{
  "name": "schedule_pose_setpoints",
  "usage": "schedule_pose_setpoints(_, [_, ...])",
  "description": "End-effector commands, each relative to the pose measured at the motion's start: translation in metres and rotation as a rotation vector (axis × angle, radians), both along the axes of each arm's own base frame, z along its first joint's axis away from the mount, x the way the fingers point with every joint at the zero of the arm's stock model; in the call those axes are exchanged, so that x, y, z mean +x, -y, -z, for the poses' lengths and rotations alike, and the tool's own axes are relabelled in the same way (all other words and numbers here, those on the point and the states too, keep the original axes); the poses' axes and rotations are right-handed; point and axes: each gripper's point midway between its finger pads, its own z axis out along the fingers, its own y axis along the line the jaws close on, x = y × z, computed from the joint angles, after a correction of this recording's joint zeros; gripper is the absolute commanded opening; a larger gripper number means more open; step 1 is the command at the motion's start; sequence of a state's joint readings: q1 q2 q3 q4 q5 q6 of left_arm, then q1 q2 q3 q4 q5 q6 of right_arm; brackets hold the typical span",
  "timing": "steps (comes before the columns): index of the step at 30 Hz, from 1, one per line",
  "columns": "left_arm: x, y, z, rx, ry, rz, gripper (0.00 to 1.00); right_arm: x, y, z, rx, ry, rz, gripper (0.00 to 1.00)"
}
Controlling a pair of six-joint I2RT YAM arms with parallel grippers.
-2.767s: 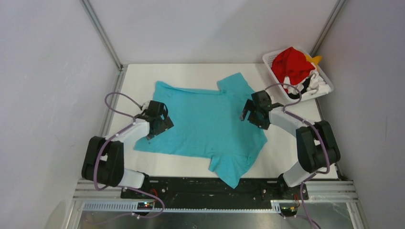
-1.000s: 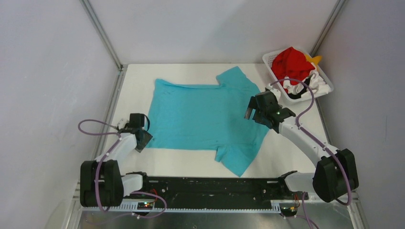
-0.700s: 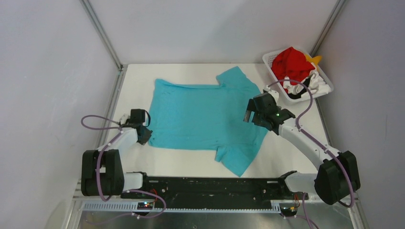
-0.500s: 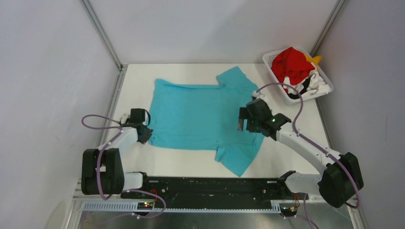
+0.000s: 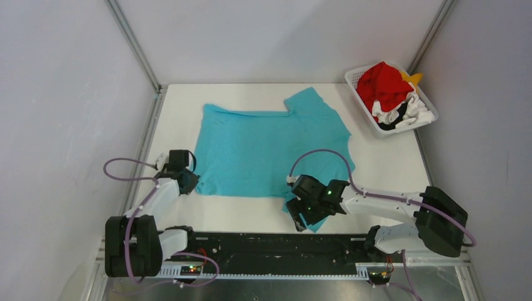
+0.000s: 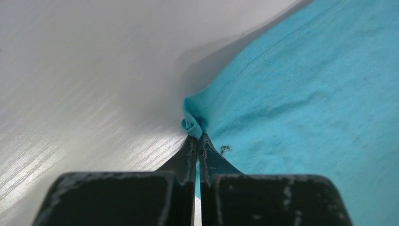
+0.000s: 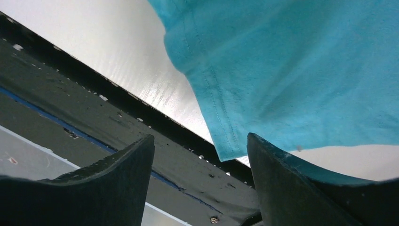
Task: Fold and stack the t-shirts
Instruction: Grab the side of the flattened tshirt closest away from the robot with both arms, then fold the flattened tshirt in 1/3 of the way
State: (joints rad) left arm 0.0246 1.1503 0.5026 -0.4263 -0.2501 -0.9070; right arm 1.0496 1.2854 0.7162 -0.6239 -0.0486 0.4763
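Observation:
A teal t-shirt (image 5: pixel 263 147) lies spread flat on the white table, one sleeve pointing at the far side and the other (image 5: pixel 313 210) at the near edge. My left gripper (image 5: pixel 186 182) is shut on the shirt's near-left hem corner. The left wrist view shows a small curl of teal cloth (image 6: pixel 193 123) pinched at the tips of that gripper (image 6: pixel 198 139). My right gripper (image 5: pixel 300 219) hangs low over the near sleeve, open. In the right wrist view, that gripper (image 7: pixel 200 155) has the sleeve hem (image 7: pixel 226 141) beyond its gap. Red (image 5: pixel 384 84), white-and-black (image 5: pixel 411 113) and yellow (image 5: pixel 414 78) shirts are heaped in a basket.
The white perforated basket (image 5: pixel 361 100) stands at the far right corner. The black rail (image 5: pixel 251 241) with the arm bases runs along the near edge, right below the near sleeve (image 7: pixel 94 108). Grey walls close in the table on three sides.
My right arm has swung from the shirt's right edge down to the near sleeve, its jaws narrowing a little. The left gripper has moved left to the hem corner and shut on it.

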Motion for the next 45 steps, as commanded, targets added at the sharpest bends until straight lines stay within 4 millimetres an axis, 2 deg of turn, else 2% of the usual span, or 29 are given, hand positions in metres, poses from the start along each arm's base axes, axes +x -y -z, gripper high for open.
schedule_pose_setpoints(1, [-0.002, -0.004, -0.002, 0.021, 0.014, 0.009, 0.0, -0.014, 0.004, 0.014, -0.056, -0.046, -0.003, 0.75])
schedule_pose_setpoints(4, [-0.002, -0.004, -0.003, 0.023, 0.014, 0.007, 0.0, -0.011, 0.011, 0.024, -0.107, -0.043, 0.035, 0.71])
schedule_pose_setpoints(7, [-0.003, -0.005, -0.003, 0.024, 0.017, 0.005, 0.0, 0.0, 0.025, 0.028, -0.177, 0.019, 0.098, 0.65])
schedule_pose_setpoints(11, [-0.005, -0.008, -0.003, 0.038, 0.023, -0.007, 0.0, 0.0, 0.042, 0.035, -0.252, 0.033, 0.144, 0.58])
schedule_pose_setpoints(13, [-0.007, -0.008, -0.002, 0.04, 0.024, -0.013, 0.0, -0.003, 0.045, 0.038, -0.269, 0.043, 0.146, 0.5])
schedule_pose_setpoints(15, [-0.009, -0.011, -0.002, 0.053, 0.025, -0.022, 0.0, -0.007, 0.05, 0.041, -0.288, 0.053, 0.147, 0.39])
schedule_pose_setpoints(16, [-0.011, -0.012, -0.001, 0.057, 0.027, -0.024, 0.0, -0.009, 0.052, 0.043, -0.293, 0.053, 0.148, 0.28])
schedule_pose_setpoints(17, [-0.013, -0.011, 0.0, 0.056, 0.026, -0.024, 0.0, -0.013, 0.055, 0.045, -0.303, 0.05, 0.148, 0.21])
schedule_pose_setpoints(18, [-0.016, -0.011, 0.002, 0.053, 0.025, -0.027, 0.0, -0.015, 0.055, 0.043, -0.296, 0.053, 0.149, 0.09])
schedule_pose_setpoints(20, [-0.021, -0.008, 0.005, 0.035, 0.024, -0.028, 0.0, -0.021, 0.057, 0.038, -0.292, 0.074, 0.135, 0.0])
schedule_pose_setpoints(23, [-0.03, -0.004, 0.007, 0.012, 0.018, -0.04, 0.0, -0.036, 0.052, 0.027, -0.25, 0.084, 0.106, 0.0])
schedule_pose_setpoints(27, [-0.044, -0.008, -0.004, 0.023, 0.06, -0.079, 0.0, -0.055, 0.043, 0.008, -0.146, 0.069, 0.089, 0.0])
schedule_pose_setpoints(28, [-0.051, -0.01, -0.003, 0.03, 0.05, -0.092, 0.0, -0.058, 0.046, 0.006, -0.147, 0.065, 0.091, 0.0])
schedule_pose_setpoints(31, [-0.056, -0.012, -0.012, 0.034, 0.109, -0.103, 0.0, -0.06, 0.045, -0.003, -0.106, 0.08, 0.105, 0.0])
schedule_pose_setpoints(34, [-0.061, -0.01, -0.012, 0.03, 0.127, -0.098, 0.0, -0.052, 0.045, -0.009, -0.091, 0.128, 0.115, 0.0])
schedule_pose_setpoints(39, [-0.05, -0.006, -0.024, 0.01, 0.139, -0.076, 0.0, -0.029, 0.041, -0.025, -0.08, 0.187, 0.132, 0.0])
schedule_pose_setpoints(45, [-0.028, -0.006, -0.041, 0.018, 0.144, -0.05, 0.0, 0.021, 0.05, -0.058, -0.119, 0.303, 0.193, 0.0])
